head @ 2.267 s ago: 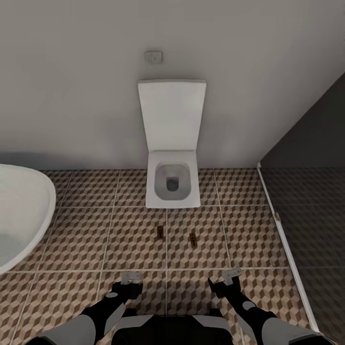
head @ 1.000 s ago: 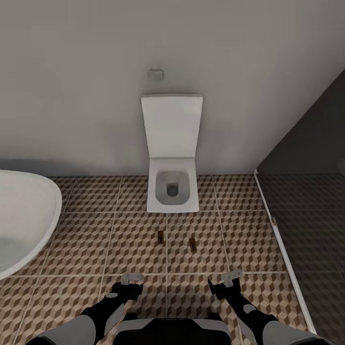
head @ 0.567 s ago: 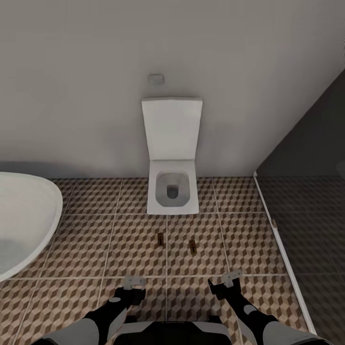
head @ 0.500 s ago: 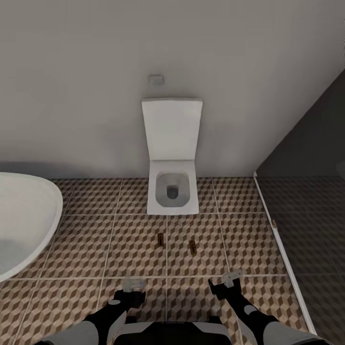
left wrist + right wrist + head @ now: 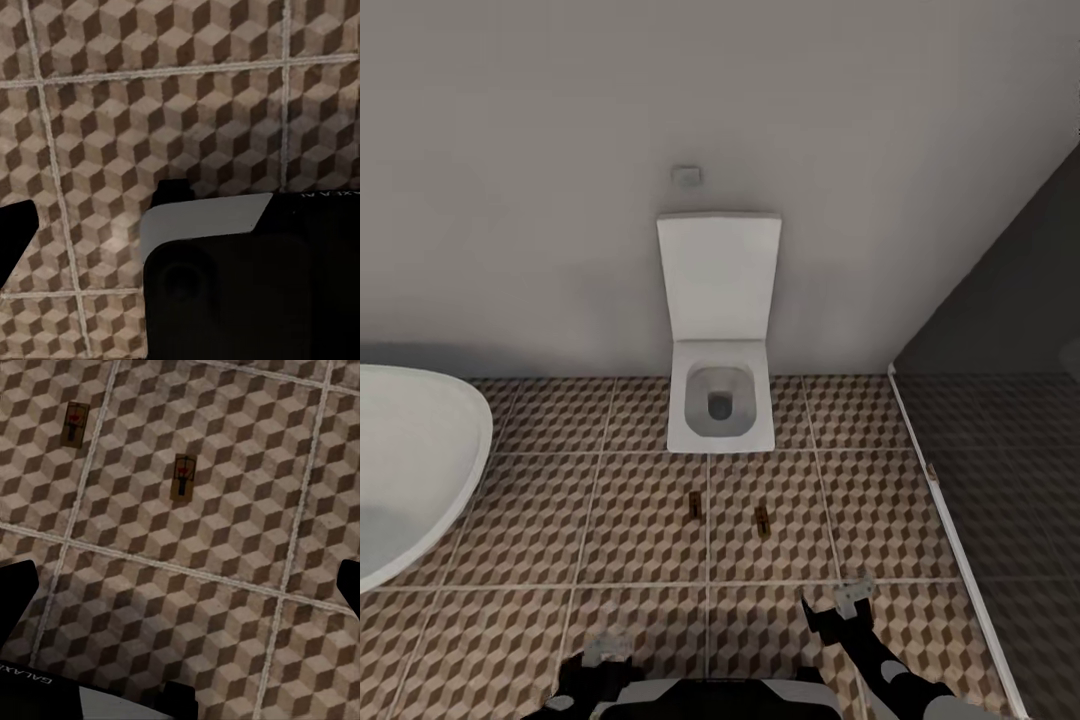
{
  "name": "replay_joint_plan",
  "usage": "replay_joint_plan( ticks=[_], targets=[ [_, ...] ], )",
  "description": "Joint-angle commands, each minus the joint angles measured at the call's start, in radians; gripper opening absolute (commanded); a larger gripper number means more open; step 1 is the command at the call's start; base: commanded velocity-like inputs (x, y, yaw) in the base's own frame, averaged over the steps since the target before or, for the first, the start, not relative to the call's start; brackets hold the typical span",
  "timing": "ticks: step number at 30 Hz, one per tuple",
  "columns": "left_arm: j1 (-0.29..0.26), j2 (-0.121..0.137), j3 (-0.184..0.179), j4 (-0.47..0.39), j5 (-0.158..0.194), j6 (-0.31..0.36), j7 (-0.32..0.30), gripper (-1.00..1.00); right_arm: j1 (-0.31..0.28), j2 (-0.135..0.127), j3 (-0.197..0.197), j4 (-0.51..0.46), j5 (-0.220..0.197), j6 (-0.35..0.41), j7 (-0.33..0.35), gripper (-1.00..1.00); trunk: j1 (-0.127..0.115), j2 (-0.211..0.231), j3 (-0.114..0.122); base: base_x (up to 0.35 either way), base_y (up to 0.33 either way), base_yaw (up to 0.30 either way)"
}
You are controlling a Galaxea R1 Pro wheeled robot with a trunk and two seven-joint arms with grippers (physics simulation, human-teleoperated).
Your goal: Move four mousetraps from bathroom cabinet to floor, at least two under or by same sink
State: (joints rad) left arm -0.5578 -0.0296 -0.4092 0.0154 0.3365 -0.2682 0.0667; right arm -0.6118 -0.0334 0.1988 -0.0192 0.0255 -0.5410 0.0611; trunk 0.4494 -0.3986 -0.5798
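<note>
Two mousetraps are lying flat on the bathroom floor [image 5: 510, 520] in front of the white toilet [image 5: 720, 405], well apart from both arms: the left mousetrap [image 5: 695, 504] just beside a grout line, the right mousetrap [image 5: 762, 519] a little nearer the robot. In the right wrist view the pair are showing again, one [image 5: 183, 476] near the middle and the other [image 5: 75, 424] off towards the 10 o'clock corner, each with a red mark on its tan board.

Judging by their look, these are going to handle as light, stiff slips of wood, thin enough that a pinch across the long edges of the board seems wisest (the spring bar on top is probably better left alone).

In the head view, the right claw [image 5: 852, 598] is hovering with its jaws apart and nothing between them; the right mousetrap is sitting at about 11 o'clock from it. The left claw [image 5: 605, 645] is hanging low near the frame's bottom edge, and I cannot tell whether it is parted or together.

No white vanity is appearing here, so these two are probably not yet beside a sink.
</note>
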Motion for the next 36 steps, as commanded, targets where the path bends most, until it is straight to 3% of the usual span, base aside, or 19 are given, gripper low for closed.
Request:
replay_joint_plan(
  ticks=[1, 2, 6, 20, 36],
  targets=[
    [0.002, 0.002, -0.01, 0.017, 0.005, -0.039, 0.004, 1.0, 0.002, 0.0, -0.001, 0.001, 0.002, -0.006, 0.002, 1.0, 0.001, -0.001, 0.0, 0.0, 0.0, 0.0],
    [0.007, 0.008, -0.01, 0.034, 0.006, -0.099, 0.005, 1.0, 0.007, 0.0, -0.001, 0.001, 0.002, -0.012, 0.002, 1.0, 0.001, -0.001, 0.001, 0.0, 0.0, 0.0],
    [0.053, 0.04, -0.01, 0.06, 0.006, -0.212, 0.005, 1.0, 0.037, 0.0, -0.001, 0.001, 0.001, -0.024, 0.001, 1.0, 0.001, -0.001, 0.006, 0.0, 0.0, 0.0],
    [0.101, 0.072, -0.01, 0.063, 0.007, -0.284, 0.011, 1.0, 0.086, 0.0, -0.001, 0.001, -0.001, -0.102, -0.009, 1.0, 0.001, -0.001, 0.023, 0.0, 0.0, 0.0],
    [0.107, 0.076, -0.01, 0.063, 0.009, -0.312, 0.014, 1.0, 0.096, 0.0, -0.001, 0.001, -0.001, -0.105, -0.017, 1.0, 0.001, -0.001, 0.045, 0.0, 0.0, 0.0]
  ],
)
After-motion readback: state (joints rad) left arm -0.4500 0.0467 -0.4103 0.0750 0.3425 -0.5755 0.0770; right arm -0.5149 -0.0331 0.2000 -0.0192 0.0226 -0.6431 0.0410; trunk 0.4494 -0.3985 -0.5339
